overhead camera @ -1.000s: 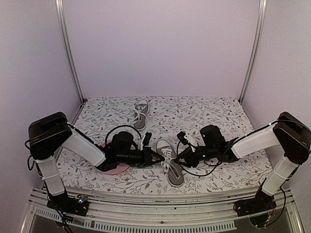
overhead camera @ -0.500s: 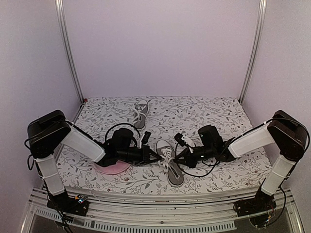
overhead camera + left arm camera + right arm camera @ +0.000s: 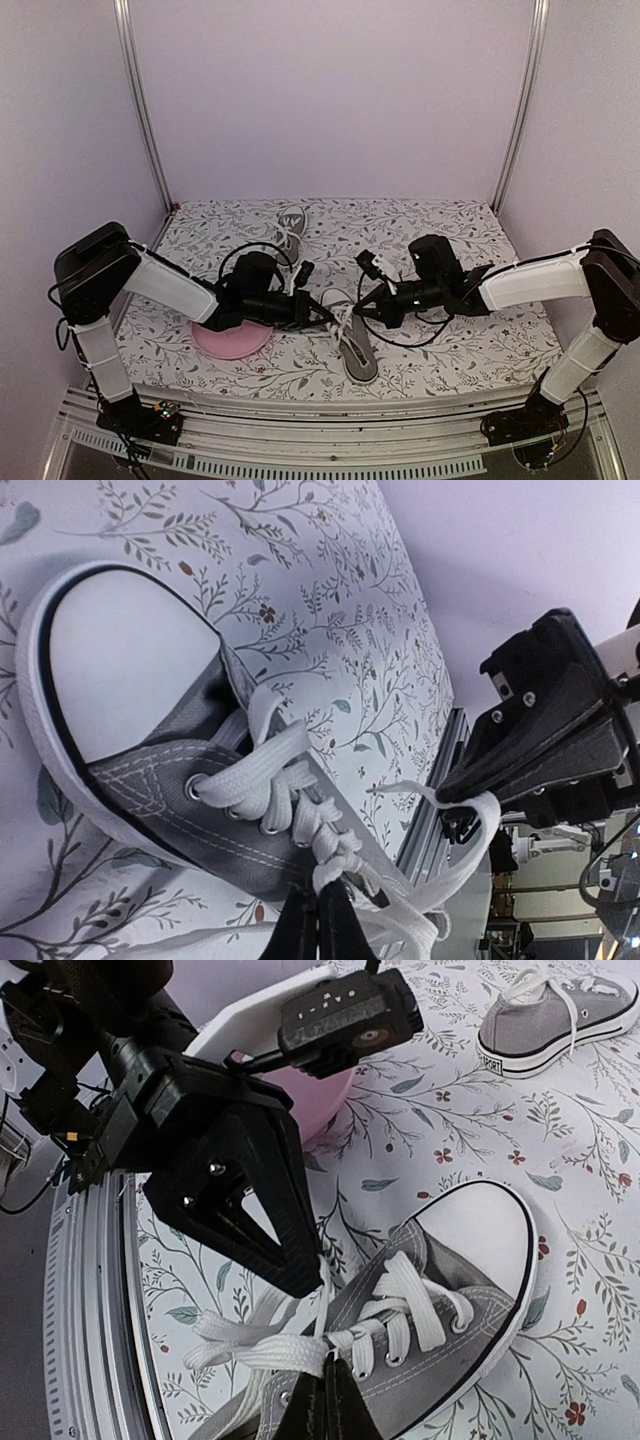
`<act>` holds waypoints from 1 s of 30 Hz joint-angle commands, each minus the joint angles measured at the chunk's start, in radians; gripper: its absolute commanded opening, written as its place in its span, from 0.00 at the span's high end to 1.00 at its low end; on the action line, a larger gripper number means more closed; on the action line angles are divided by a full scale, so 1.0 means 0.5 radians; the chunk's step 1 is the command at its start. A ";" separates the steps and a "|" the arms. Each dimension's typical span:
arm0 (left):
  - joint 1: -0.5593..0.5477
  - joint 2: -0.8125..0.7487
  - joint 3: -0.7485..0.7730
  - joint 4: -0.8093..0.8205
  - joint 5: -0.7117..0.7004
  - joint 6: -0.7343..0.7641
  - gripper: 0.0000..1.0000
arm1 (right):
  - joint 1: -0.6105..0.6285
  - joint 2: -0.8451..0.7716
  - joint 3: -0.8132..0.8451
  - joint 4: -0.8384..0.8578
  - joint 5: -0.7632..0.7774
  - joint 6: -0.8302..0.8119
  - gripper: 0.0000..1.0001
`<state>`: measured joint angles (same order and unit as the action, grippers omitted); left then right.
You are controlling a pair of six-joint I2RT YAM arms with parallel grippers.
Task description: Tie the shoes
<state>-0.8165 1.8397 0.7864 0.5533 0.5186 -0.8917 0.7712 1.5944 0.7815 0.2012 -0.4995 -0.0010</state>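
The near grey shoe point(image 3: 356, 352) lies at the table's front middle, toe toward the back. My left gripper point(image 3: 326, 318) reaches it from the left and is shut on a white lace at the knot, as the left wrist view point(image 3: 320, 898) shows. My right gripper point(image 3: 363, 312) reaches it from the right and is shut on another white lace loop point(image 3: 270, 1345). The two gripper tips stand close together just above the shoe's lacing point(image 3: 300, 800). The second grey shoe point(image 3: 290, 232) lies apart at the back, also in the right wrist view point(image 3: 552, 1020).
A round pink plate point(image 3: 228, 343) lies on the floral cloth under my left arm, left of the near shoe. The metal front rail point(image 3: 330, 455) runs along the table's near edge. Frame posts stand at the back corners.
The right gripper has lifted over the near shoe, pulling the laces up. The left arm has shifted over the pink plate, so more of the plate shows.
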 commanded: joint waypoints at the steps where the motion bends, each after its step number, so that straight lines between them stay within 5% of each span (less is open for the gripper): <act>1: 0.035 -0.101 0.021 -0.066 0.022 0.067 1.00 | 0.063 0.163 0.200 -0.253 0.053 -0.010 0.98; 30: -0.062 -0.079 -0.032 0.151 0.252 0.075 0.98 | 0.224 0.462 0.464 -0.522 0.305 0.192 0.98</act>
<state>-0.8284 1.7935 0.7685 0.5503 0.5941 -0.8646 0.8806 1.7912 0.9970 -0.0299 -0.3985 0.0742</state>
